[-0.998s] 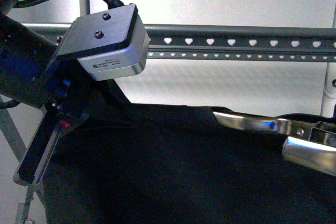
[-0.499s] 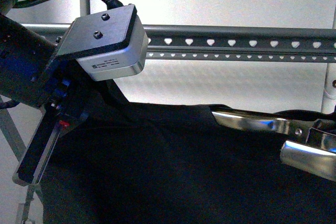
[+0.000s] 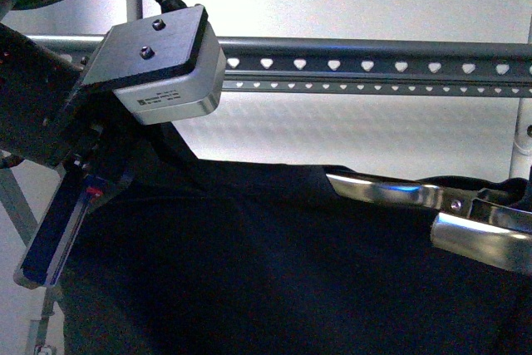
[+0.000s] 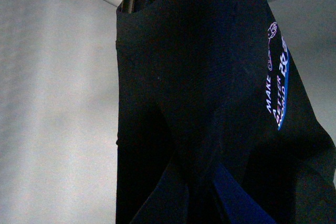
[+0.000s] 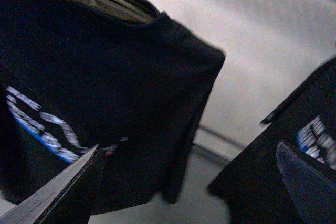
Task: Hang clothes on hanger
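The T-shirt hangs on its shiny hanger below the heart-holed rail of the rack. The left gripper sits at the shirt's shoulder, grip impossible to tell; the right gripper is released, fingers wide apart

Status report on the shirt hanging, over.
Left tool at edge of T-shirt, grip unclear. Right tool open, holding nothing. T-shirt on clothes hanger, below the rack rail. Nothing visible between them.

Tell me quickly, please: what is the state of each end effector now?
Left end effector: looks closed on the black printed T-shirt, though fabric partly hides it.
Right end effector: open, holding nothing.
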